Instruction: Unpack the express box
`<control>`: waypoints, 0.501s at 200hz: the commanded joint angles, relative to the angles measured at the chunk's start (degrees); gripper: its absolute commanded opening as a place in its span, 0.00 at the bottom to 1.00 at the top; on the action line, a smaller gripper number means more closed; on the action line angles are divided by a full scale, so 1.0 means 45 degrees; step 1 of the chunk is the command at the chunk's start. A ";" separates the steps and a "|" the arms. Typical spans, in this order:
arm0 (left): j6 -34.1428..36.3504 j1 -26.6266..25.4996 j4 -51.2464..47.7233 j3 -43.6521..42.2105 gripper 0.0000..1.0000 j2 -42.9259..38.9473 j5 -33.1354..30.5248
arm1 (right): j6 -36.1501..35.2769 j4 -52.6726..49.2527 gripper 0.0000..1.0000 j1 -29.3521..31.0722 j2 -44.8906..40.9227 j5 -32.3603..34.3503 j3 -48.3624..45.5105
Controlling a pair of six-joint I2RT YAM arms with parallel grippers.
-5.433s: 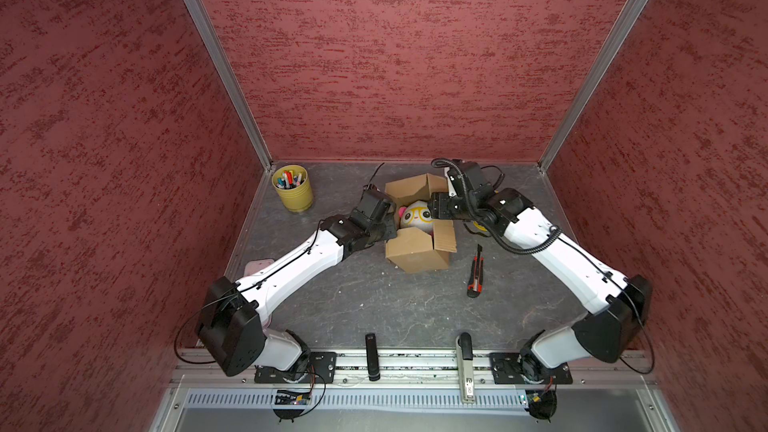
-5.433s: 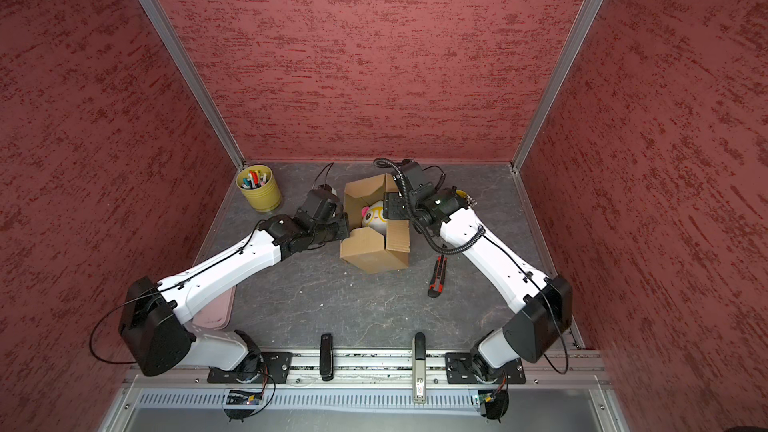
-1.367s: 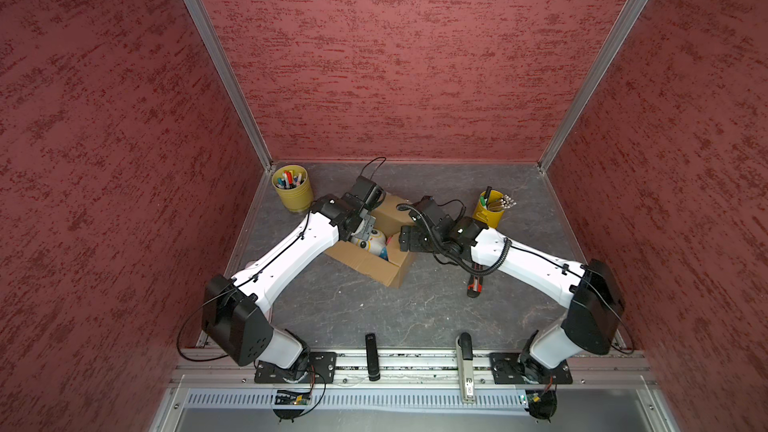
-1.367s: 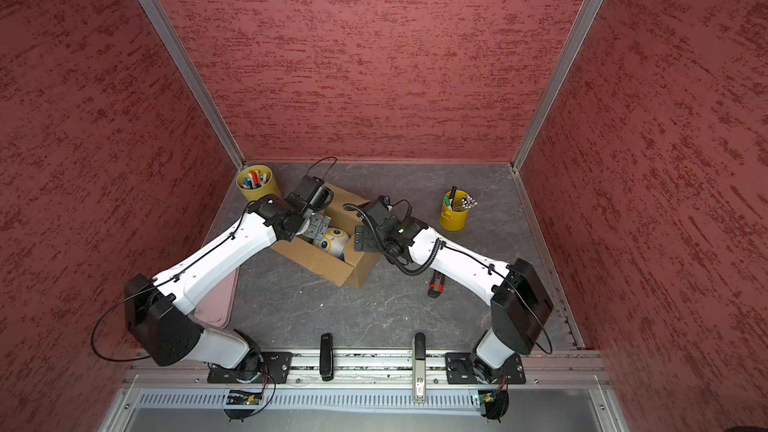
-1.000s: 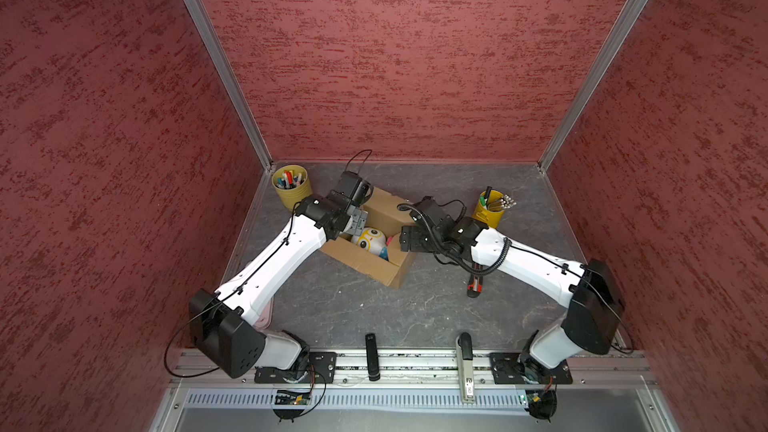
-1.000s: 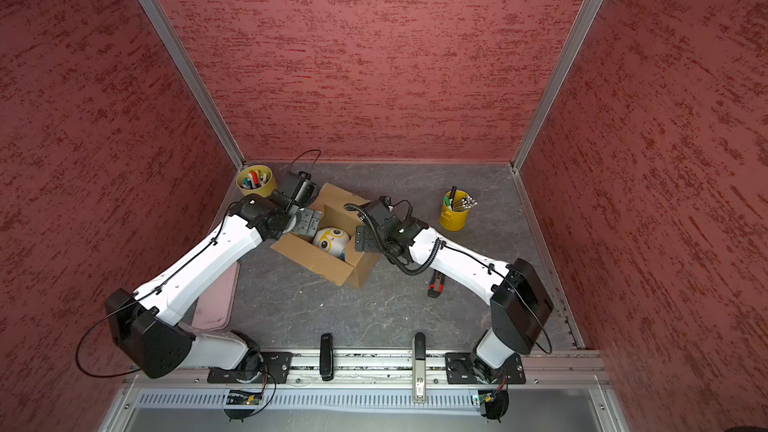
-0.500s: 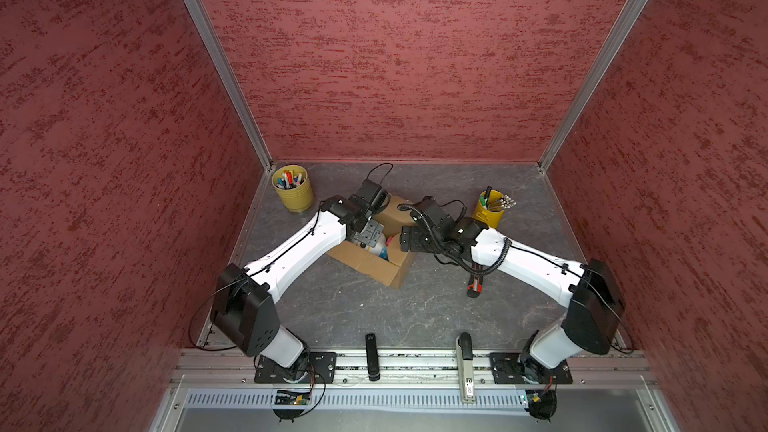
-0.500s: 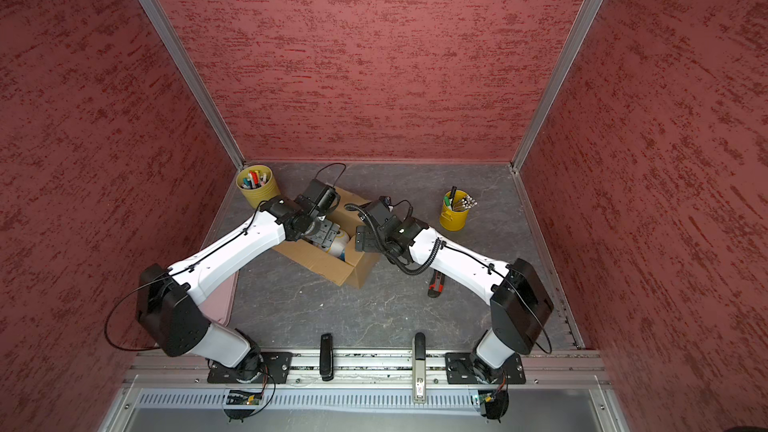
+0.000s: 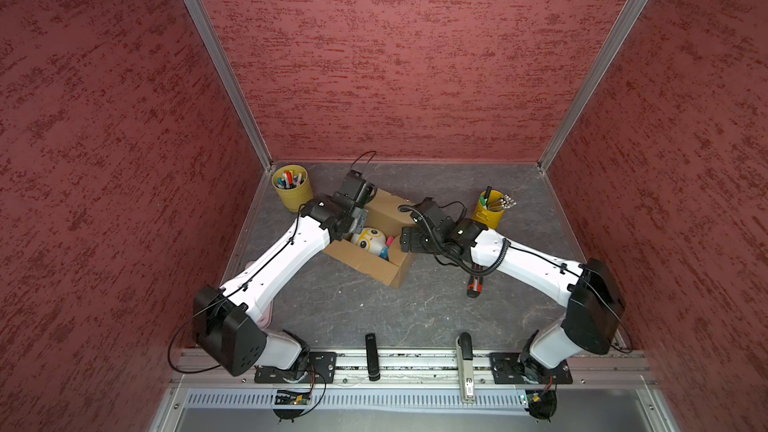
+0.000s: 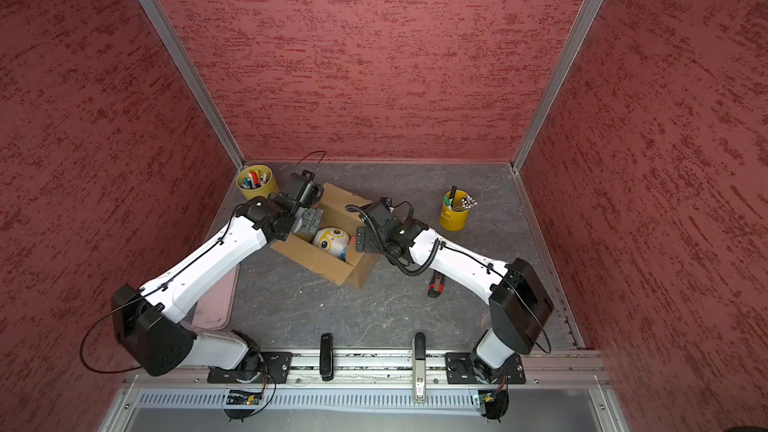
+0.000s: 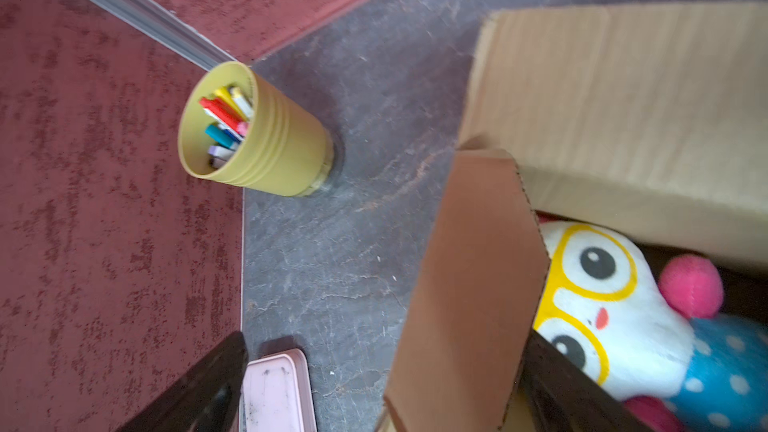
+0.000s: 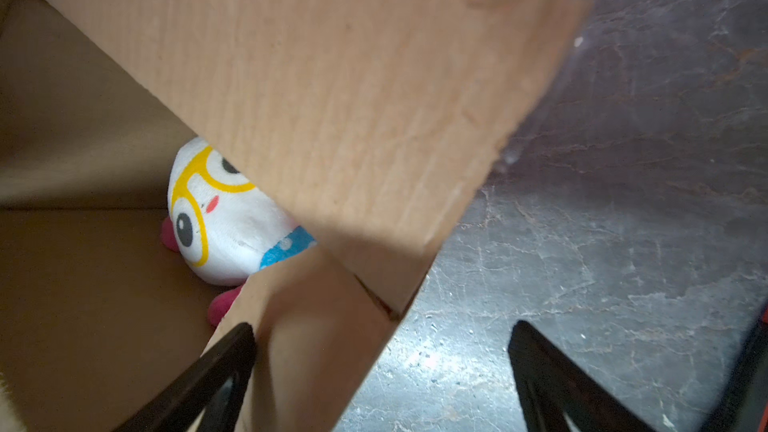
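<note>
Two wide-open, empty grippers, the left gripper and right gripper, sit over end flaps of the express box on the table, so it seems best to push the flaps out gently, then pinch the soft toy.

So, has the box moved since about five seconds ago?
Yes. The box has slid left, toward the cup in the back-left corner, and turned at an angle.
</note>
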 commanded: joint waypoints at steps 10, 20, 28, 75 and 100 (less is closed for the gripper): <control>0.0007 0.1026 0.0512 -0.0549 1.00 -0.0143 -0.0008 | 0.0269 -0.0172 0.97 -0.0094 0.0213 -0.0042 -0.0074; -0.0075 0.1265 0.0547 -0.0637 1.00 -0.0075 -0.0018 | 0.0277 -0.0212 0.97 -0.0094 0.0219 -0.0022 -0.0055; -0.0120 0.1457 0.0622 -0.0705 1.00 -0.0041 0.0090 | 0.0286 -0.0233 0.97 -0.0090 0.0207 -0.0004 -0.0069; -0.0602 0.2246 0.1057 -0.0896 1.00 0.0318 0.0903 | 0.0325 -0.0299 0.97 -0.0094 0.0379 -0.0081 0.0023; -0.0821 0.2452 0.1099 -0.0884 0.99 0.0606 0.1374 | 0.0264 -0.0377 0.97 -0.0113 0.0468 -0.0063 0.0120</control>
